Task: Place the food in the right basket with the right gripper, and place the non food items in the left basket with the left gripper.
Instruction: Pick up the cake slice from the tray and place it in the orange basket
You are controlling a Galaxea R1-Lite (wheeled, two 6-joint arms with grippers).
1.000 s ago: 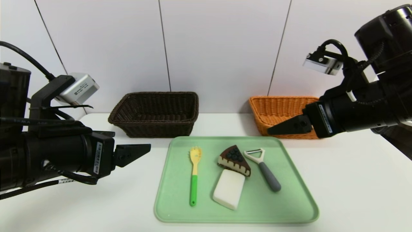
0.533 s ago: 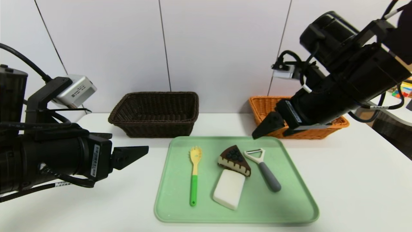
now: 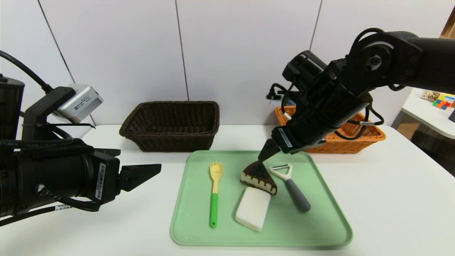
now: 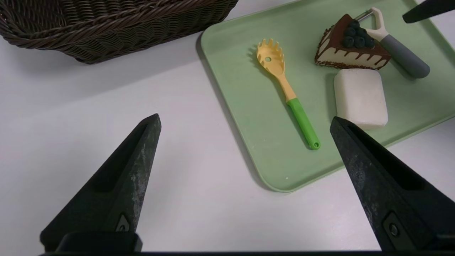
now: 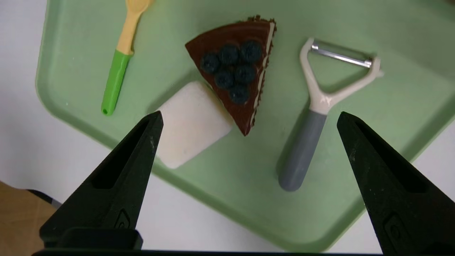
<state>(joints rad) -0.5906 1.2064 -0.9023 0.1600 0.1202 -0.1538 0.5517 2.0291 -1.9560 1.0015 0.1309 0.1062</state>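
Observation:
A green tray (image 3: 320,227) holds a chocolate cake slice with blueberries (image 3: 259,176), a white block (image 3: 253,209), a yellow-and-green pasta spoon (image 3: 214,192) and a grey-handled peeler (image 3: 293,188). My right gripper (image 3: 266,155) hangs open just above the cake's far tip. In the right wrist view the right gripper (image 5: 249,115) frames the cake (image 5: 234,67), block (image 5: 190,124) and peeler (image 5: 312,135), holding nothing. My left gripper (image 3: 156,167) stays open and empty above the table left of the tray. Through the left gripper (image 4: 244,119), the left wrist view shows the spoon (image 4: 284,89).
A dark brown basket (image 3: 170,126) stands behind the tray on the left and an orange basket (image 3: 302,124) behind it on the right, partly hidden by my right arm. The wall runs close behind both. A side table with coloured blocks (image 3: 440,103) is far right.
My right arm has swung left from in front of the orange basket and tipped down over the tray's far side, ending above the cake. The left arm has barely shifted.

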